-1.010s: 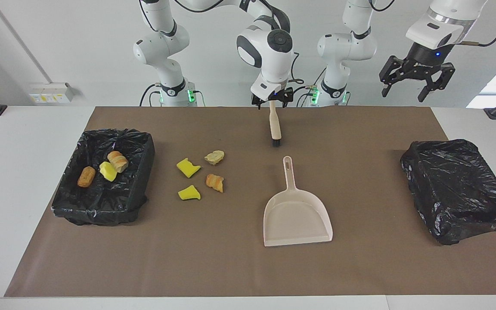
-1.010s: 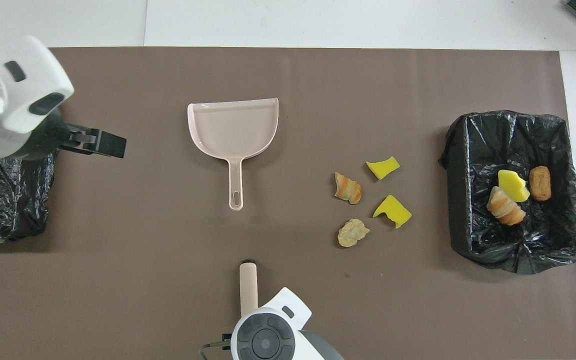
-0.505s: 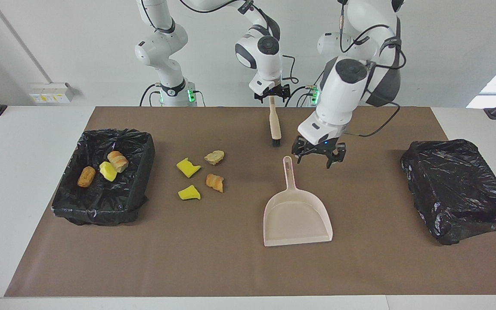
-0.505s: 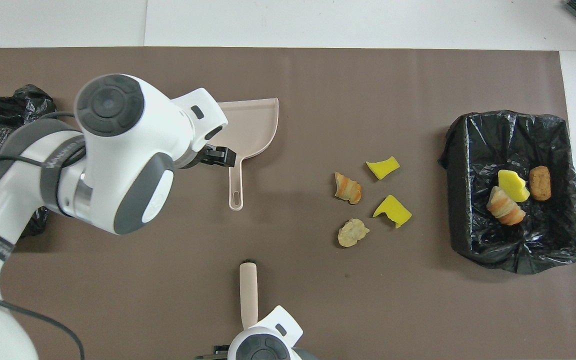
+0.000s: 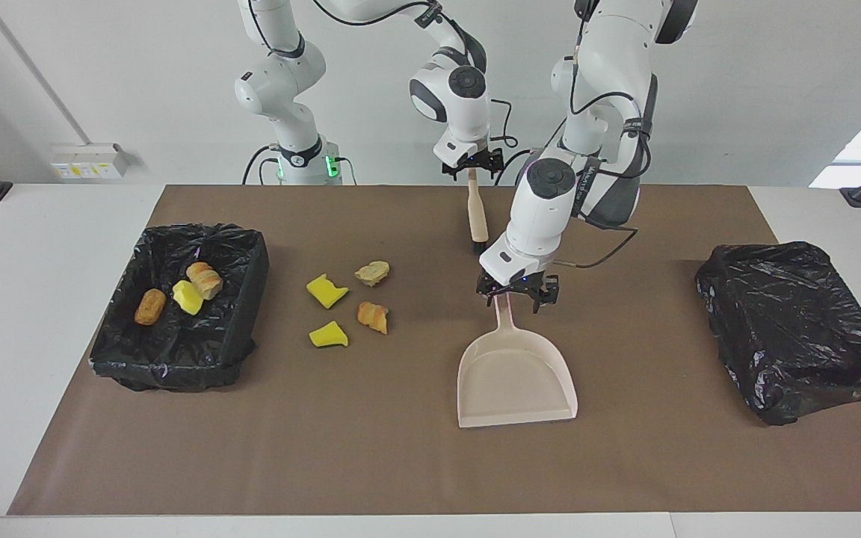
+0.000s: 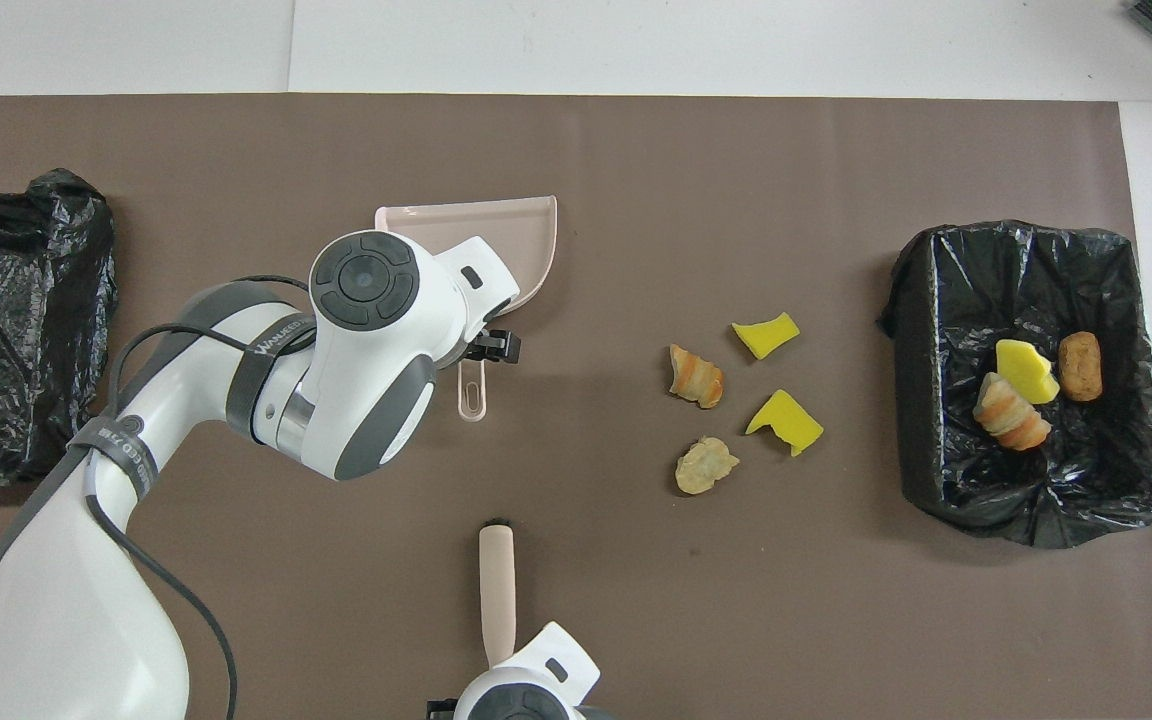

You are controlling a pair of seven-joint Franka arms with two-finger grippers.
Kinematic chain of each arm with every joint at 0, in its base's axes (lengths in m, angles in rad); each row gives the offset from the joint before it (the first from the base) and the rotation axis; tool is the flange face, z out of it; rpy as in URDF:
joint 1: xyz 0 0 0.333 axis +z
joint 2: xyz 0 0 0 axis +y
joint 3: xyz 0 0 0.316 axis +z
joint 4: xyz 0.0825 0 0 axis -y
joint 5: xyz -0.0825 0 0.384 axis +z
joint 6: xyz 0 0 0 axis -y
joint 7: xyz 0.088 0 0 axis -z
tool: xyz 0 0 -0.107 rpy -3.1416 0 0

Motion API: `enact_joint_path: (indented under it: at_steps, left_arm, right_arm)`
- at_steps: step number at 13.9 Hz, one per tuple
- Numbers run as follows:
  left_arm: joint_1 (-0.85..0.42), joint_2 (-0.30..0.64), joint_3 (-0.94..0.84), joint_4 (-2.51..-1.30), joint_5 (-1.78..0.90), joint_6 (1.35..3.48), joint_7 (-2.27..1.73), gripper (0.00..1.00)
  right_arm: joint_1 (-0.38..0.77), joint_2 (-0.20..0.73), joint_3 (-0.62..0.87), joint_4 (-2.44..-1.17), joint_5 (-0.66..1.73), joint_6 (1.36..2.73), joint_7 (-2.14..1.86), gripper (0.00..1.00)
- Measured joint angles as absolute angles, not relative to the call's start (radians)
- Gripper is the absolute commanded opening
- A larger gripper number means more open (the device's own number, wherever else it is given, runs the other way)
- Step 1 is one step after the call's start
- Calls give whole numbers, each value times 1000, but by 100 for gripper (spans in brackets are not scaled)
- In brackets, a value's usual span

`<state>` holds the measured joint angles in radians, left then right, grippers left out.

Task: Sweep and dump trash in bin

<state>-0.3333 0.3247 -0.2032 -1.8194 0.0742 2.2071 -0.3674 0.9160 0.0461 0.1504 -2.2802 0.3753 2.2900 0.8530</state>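
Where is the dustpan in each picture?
Facing view: the dustpan lies near the middle of the brown mat, its handle pointing up toward the robots, with the left pincer at the handle.
Overhead view: the dustpan is above the middle, its handle pointing down, partly covered by the left arm.
Shared landmark: the brush, nearer to the robots than the dustpan.

Under the left gripper lies a pale beige-pink dustpan, beside it yellow and tan-orange trash on a brown mat, and glossy black bin liners.
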Motion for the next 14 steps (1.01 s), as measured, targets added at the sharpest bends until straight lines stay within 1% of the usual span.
enact_joint_path:
  at_steps: [1,2,4,5,7,8,9,11,13,14]
  left_arm:
    - [-333,325,-205,-1830,74,2233,-392,99]
    - [-333,325,-206,-1837,74,2255,-408,87]
    - [-333,325,-206,-1843,74,2267,-437,63]
    - [-333,325,-206,-1844,74,2270,-451,50]
    - [-333,325,-206,-1848,74,2270,-462,27]
    - [-333,325,-206,-1850,74,2270,-465,10]
    - [-333,325,-206,-1852,74,2269,-466,0]
    - [-333,325,-206,-1852,77,2268,-466,0]
    - [-333,320,-205,-1850,88,2255,-447,0]
    - [-331,314,-204,-1846,93,2231,-390,0]
  right_arm:
    - [917,48,150,-2281,375,2293,853,15]
    - [918,48,150,-2282,375,2296,853,0]
    - [928,49,150,-2292,373,2324,853,0]
    - [933,49,150,-2298,371,2341,853,0]
    - [934,49,148,-2302,366,2345,853,0]
    - [934,49,146,-2302,360,2345,853,0]
    - [931,49,143,-2301,349,2344,853,0]
    - [919,49,137,-2286,321,2298,853,0]
    - [885,34,132,-2250,287,2194,853,0]
    - [847,7,131,-2233,275,2136,853,0]
